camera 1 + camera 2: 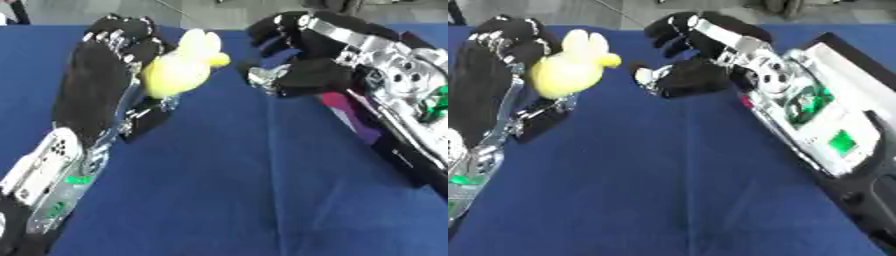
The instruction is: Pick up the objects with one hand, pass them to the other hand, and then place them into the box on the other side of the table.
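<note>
While the left hand (105, 75) curls around the yellow duck toy (182, 67) above the blue table (236, 190), the right hand (302, 65) waits open nearby, so the handover seems next.

No text, label, brand, number or sign could be read anywhere in either view. The only markings were small green patches on the right arm's white panel (833, 135) at about 3 o'clock and on the left forearm (77, 180) at about 8 o'clock, and none of them carried legible characters.
</note>
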Controlling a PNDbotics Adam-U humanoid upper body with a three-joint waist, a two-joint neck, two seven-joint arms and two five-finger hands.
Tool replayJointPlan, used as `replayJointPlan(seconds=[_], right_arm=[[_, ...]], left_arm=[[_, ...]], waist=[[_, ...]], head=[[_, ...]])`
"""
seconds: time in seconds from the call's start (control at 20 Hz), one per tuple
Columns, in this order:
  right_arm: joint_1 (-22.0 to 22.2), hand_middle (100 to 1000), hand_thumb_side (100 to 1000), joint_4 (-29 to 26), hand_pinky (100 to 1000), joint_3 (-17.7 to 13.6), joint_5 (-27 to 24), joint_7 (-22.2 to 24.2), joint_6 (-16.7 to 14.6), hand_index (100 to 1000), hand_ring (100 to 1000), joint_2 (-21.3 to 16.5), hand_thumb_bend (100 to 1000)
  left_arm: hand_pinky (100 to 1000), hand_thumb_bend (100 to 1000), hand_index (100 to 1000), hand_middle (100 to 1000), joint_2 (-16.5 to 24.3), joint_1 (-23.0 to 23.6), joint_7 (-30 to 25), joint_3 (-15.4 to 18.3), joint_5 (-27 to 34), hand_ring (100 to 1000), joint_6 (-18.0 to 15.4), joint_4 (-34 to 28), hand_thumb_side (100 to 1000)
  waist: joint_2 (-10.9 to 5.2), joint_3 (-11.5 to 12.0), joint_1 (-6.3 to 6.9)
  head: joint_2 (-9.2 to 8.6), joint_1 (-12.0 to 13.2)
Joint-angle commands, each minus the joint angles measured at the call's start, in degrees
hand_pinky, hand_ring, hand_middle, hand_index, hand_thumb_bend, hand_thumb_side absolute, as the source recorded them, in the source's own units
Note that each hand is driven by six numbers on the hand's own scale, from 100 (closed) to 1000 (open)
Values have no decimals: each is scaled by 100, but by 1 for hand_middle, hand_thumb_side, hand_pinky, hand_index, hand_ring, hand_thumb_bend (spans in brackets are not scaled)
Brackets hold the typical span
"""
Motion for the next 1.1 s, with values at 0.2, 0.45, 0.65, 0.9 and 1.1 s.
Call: replayJointPlan(seconds=[0.2,0.45,0.65,0.9,1.1], right_arm=[[-167,813,326,-84,697,94,-401,-186,-42,861,854,108,211],[-194,814,327,-84,698,195,-498,-284,-15,862,857,214,208],[-246,813,322,-84,696,208,-537,-410,-58,861,858,278,203],[-244,814,319,-84,697,283,-633,-549,-57,861,860,335,205],[-204,819,309,-84,707,377,-582,-525,-65,866,868,337,217]], left_arm=[[632,100,517,467,-69,-147,-363,-52,-305,481,-85,155,100],[621,100,523,478,-111,-291,-973,-99,-1072,496,-263,101,100],[617,100,524,479,-170,-375,-1087,-127,-1315,497,-301,46,100],[607,100,523,477,-282,-457,-1167,-125,-1346,493,-188,72,100],[597,100,522,475,-349,-488,-1165,-115,-1328,489,-59,84,100]], waist=[[-87,-7,6],[-104,-6,7],[-117,3,2],[-125,35,-1],[-130,44,-8]], head=[[-104,-10],[-102,15],[-133,41],[-130,51],[-151,65]])
